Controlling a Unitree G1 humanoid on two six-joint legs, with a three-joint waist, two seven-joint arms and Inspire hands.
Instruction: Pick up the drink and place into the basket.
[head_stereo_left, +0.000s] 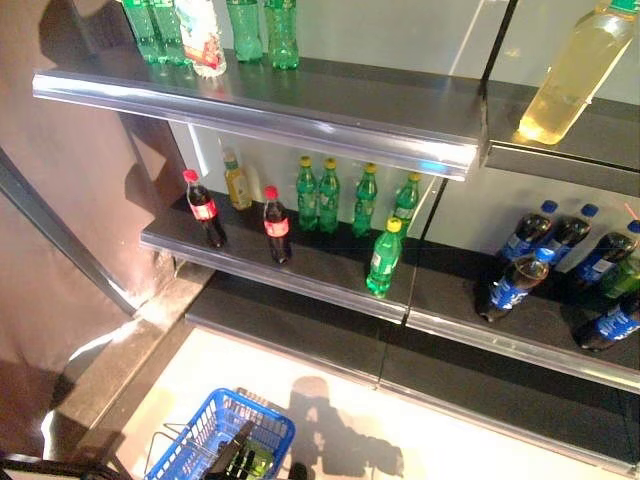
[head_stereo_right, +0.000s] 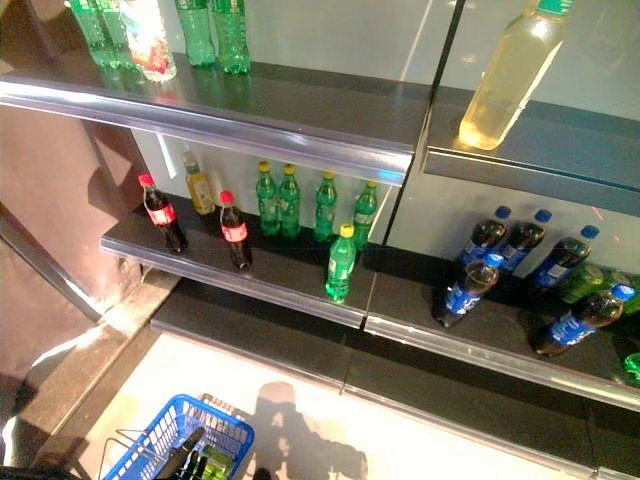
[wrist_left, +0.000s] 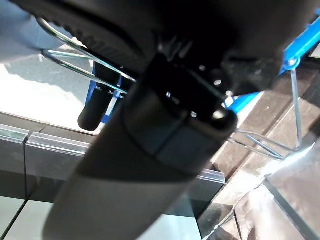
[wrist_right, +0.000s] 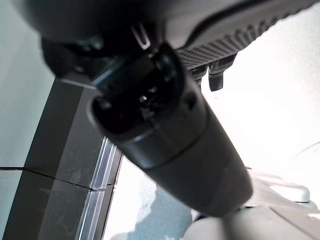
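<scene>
Drinks stand on store shelves in front of me. On the middle shelf (head_stereo_left: 300, 265) a green bottle with a yellow cap (head_stereo_left: 383, 258) stands alone by the front edge, apart from a row of like bottles (head_stereo_left: 318, 195) behind it. The blue basket (head_stereo_left: 200, 440) hangs low at the left, something green (head_stereo_left: 262, 462) inside it. My left hand (head_stereo_left: 235, 450) is at the basket's top; in the left wrist view its fingers (wrist_left: 94, 111) curl round the wire handle (wrist_left: 85, 55). My right hand (wrist_right: 170, 130) shows only in its wrist view, relaxed and holding nothing, above pale floor.
Two cola bottles (head_stereo_left: 205, 210) (head_stereo_left: 276, 226) and a small yellow bottle (head_stereo_left: 236, 182) share the middle shelf. Dark bottles with blue caps (head_stereo_left: 520, 275) fill the right bay. The top shelf (head_stereo_left: 300, 110) juts out, carrying green bottles (head_stereo_left: 262, 30) and a big yellow bottle (head_stereo_left: 578, 70).
</scene>
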